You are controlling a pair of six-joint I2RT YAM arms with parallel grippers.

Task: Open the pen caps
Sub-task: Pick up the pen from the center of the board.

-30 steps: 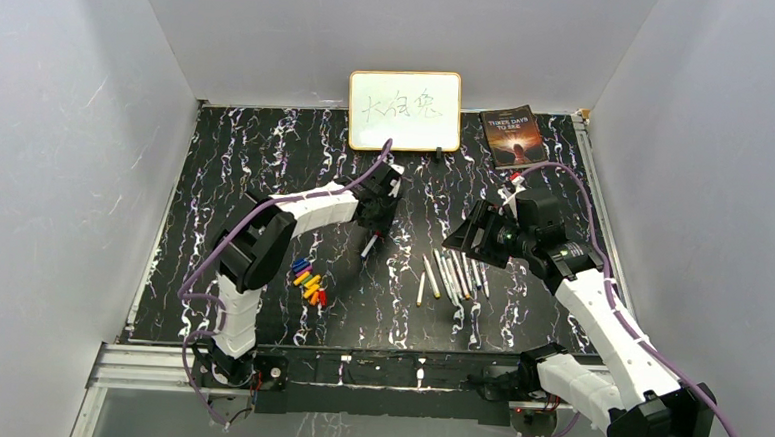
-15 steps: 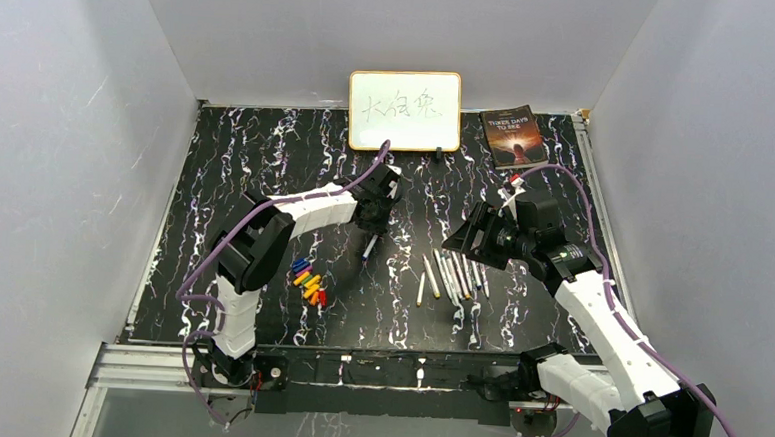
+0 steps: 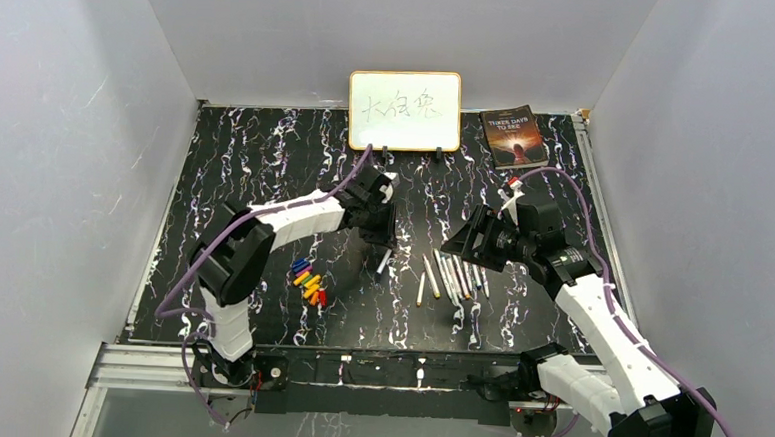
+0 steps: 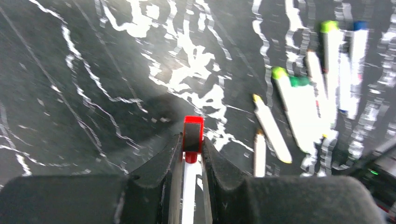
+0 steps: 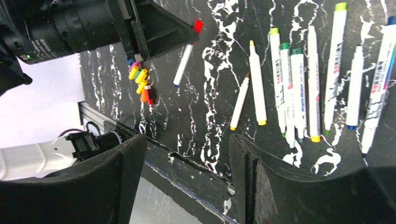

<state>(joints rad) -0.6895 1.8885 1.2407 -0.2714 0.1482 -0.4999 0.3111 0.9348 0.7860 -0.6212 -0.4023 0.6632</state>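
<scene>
My left gripper [image 3: 381, 240] is shut on a white-barrelled pen [image 3: 382, 263]. In the left wrist view the barrel [image 4: 189, 186] runs between the fingers and its red cap [image 4: 193, 131] sticks out past the tips of the gripper [image 4: 192, 141]. The right wrist view shows this pen [image 5: 183, 65] slanting down from the red cap [image 5: 198, 24] to a blue end. Several uncapped pens [image 3: 456, 274] lie in a row on the table. Loose pen caps [image 3: 309, 283] sit in a small pile to the left. My right gripper [image 3: 467, 245] hovers open over the row, nothing between its fingers [image 5: 275, 182].
A whiteboard [image 3: 404, 110] with writing stands at the back of the black marbled table [image 3: 267, 152]. A dark book [image 3: 513, 136] lies to its right. Grey walls close in the sides. The pile of caps [image 5: 140, 79] lies near the table's front edge.
My left gripper has closed on the pen and carried it nearer and slightly right, toward the row of pens. The right arm has hardly moved.
</scene>
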